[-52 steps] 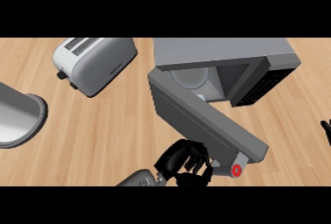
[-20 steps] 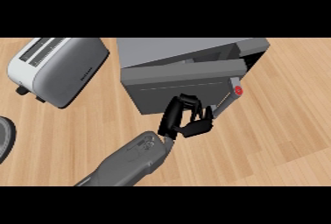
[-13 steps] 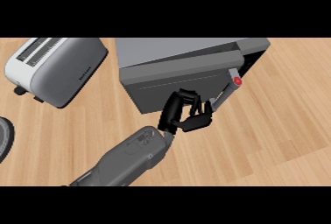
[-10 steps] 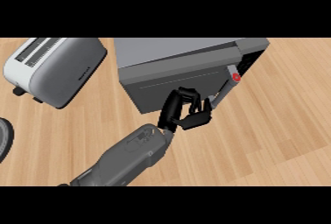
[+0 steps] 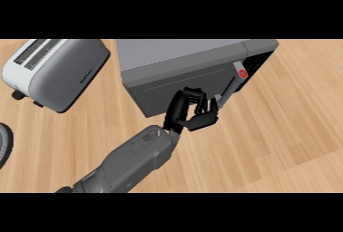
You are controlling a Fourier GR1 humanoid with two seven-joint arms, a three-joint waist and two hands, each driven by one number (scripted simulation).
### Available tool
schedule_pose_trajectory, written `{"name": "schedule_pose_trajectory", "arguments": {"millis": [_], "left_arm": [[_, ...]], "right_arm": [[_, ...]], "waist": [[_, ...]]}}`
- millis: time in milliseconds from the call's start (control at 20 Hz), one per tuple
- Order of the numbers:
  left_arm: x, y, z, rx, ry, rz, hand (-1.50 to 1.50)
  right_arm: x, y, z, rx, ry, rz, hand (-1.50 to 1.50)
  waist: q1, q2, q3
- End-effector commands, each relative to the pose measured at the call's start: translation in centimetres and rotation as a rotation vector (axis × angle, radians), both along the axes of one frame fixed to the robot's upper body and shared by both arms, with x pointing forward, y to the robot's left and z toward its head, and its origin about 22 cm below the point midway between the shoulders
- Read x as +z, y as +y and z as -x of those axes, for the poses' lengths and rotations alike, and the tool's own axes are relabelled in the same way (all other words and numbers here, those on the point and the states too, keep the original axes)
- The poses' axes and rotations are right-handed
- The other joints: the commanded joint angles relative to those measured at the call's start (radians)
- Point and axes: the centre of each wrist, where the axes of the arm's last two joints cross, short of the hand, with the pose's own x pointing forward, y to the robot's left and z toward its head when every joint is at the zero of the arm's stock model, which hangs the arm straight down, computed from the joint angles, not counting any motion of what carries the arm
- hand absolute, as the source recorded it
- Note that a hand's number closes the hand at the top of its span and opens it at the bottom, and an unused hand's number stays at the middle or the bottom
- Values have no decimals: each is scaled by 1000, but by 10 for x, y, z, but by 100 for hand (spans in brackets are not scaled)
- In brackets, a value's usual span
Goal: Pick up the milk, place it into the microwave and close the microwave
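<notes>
- The wooden counter (image 5: 288,136) filled the head view and carried everything; the places below are given from the microwave.
- The microwave (image 5: 181,54), a grey box, stood at the top middle of the counter, with its flat top turned to the camera.
- The door (image 5: 161,90) covered the front of the microwave almost fully. Only the dark control panel was uncovered at the right end of the microwave.
- A grey forearm (image 5: 127,163) came in from below and to the left of the microwave and went up diagonally towards its front.
- A silver toaster (image 5: 57,72) lay to the left of the microwave, near it but not touching, with its two slots at its far end.
- The left hand (image 5: 191,113) was at the front of the microwave, against the lower right part of the door. Its fingers were bent inward and nothing was between them.
- A thin grey handle bar (image 5: 227,93) ran just right of the hand, along the right end of the microwave front.
- A small red button (image 5: 242,74) sat above this bar, near the right corner of the microwave.
- The dark rim of a round thing (image 5: 3,145) showed well to the left of the microwave, cut by the edge of the view.
- The milk showed nowhere. I cannot tell whether it was inside the microwave, because the door hid the inside.
</notes>
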Motion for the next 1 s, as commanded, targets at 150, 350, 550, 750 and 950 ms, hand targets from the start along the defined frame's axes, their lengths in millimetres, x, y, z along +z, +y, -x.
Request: {"name": "schedule_pose_trajectory", "arguments": {"millis": [150, 350, 550, 750, 950], "left_arm": [[26, 0, -27, 61, -69, 50, 150], [28, -2, -28, 52, -83, 56, 150], [31, -5, -28, 45, -96, 69, 150], [30, -5, -29, 54, -111, 74, 150], [31, -5, -30, 48, -108, 80, 150]], "right_arm": [[16, -9, -3, -11, -22, 21, -150], [23, -16, -8, -36, -31, 24, -150], [30, -20, -12, -30, -36, 33, -150], [47, -27, -11, -61, -55, 107, -150], [53, -35, -12, -83, -62, 119, -150]], "waist": [[-14, -1, 0], [-4, 7, 2], [2, 10, 2], [1, 7, 1], [4, 9, 5]]}}
